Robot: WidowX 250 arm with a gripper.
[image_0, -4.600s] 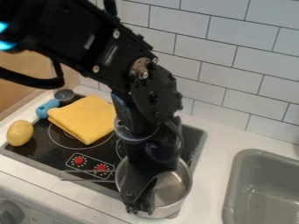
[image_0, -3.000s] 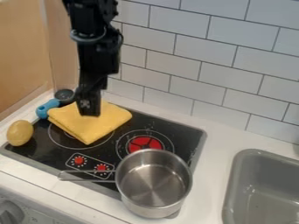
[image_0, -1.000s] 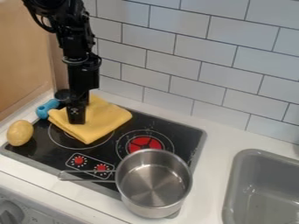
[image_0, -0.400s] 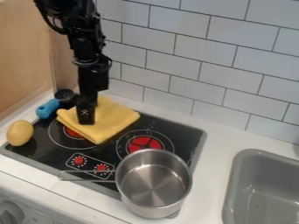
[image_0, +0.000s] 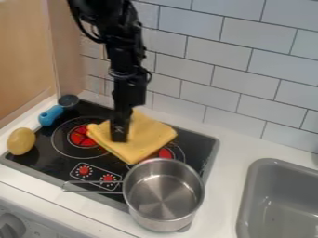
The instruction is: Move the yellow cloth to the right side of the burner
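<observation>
one yellow cloth [image_0: 149, 139] lies partly over the right burner [image_0: 166, 153] with the gripper [image_0: 119, 137] down on it, open or closed i can't tell, and if dragged low its near corner could catch the pot [image_0: 158, 222] and bunch up.

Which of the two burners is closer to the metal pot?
The right burner, largely covered by the yellow cloth; the left burner lies farther from the pot.
</observation>
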